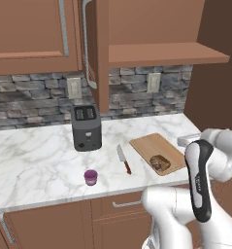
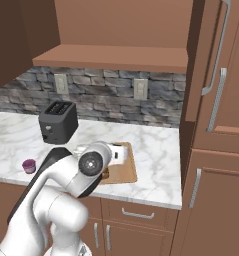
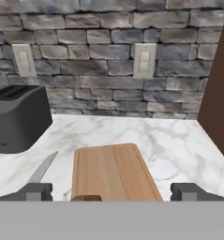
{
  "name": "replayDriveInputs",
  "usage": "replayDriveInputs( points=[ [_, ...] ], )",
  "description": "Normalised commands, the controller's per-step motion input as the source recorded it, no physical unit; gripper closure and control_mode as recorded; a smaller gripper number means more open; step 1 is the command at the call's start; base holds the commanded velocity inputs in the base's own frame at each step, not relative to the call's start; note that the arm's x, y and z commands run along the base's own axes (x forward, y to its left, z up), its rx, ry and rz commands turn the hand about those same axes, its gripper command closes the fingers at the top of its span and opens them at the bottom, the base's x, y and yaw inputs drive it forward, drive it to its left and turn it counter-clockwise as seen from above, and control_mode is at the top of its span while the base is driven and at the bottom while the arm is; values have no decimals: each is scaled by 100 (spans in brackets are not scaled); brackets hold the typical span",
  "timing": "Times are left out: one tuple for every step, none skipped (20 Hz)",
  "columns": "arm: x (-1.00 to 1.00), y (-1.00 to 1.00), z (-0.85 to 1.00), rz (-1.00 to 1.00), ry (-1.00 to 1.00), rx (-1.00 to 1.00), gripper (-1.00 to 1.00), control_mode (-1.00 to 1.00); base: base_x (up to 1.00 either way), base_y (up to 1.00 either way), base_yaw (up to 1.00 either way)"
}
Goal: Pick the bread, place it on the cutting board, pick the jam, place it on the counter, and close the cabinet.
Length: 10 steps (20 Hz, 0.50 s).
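Though no writing reads, bread (image 1: pixel 159 162) lies on cutting board (image 1: pixel 151 145).

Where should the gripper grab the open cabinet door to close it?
Probably no grab: push the cabinet door's flat panel face near its free edge, beside the long vertical handle. It stands edge-on out from the wall. The gripper is open, above the cutting board.

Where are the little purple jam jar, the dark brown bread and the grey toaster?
Small purple jam jar (image 1: pixel 91 177), left base view, on its side wall.
Dark brown crusty bread (image 1: pixel 159 162), left base view, on its top crust.
Dark grey boxy toaster (image 1: pixel 86 129), left base view, on its front face.
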Motion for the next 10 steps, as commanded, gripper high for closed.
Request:
replayDriveInputs(
  points=[
    [-36,-9,14,0,-4,0,-100,-100,0,0,0],
    [-37,-11,11,0,-4,0,-100,-100,0,0,0],
    [-39,-12,7,0,-5,0,-100,-100,0,0,0],
    [-43,-15,0,0,-5,0,-100,-100,0,0,0],
    [-43,-17,9,0,-5,0,-100,-100,0,0,0],
    [-41,-17,10,0,-5,0,-100,-100,0,0,0],
    [-41,-19,4,0,-7,0,-100,-100,0,0,0],
    [-41,-17,3,0,-7,0,-100,-100,0,0,0],
    [-39,-16,6,0,-7,0,-100,-100,0,0,0],
    [-37,-13,6,0,-7,0,-100,-100,0,0,0]
  ],
)
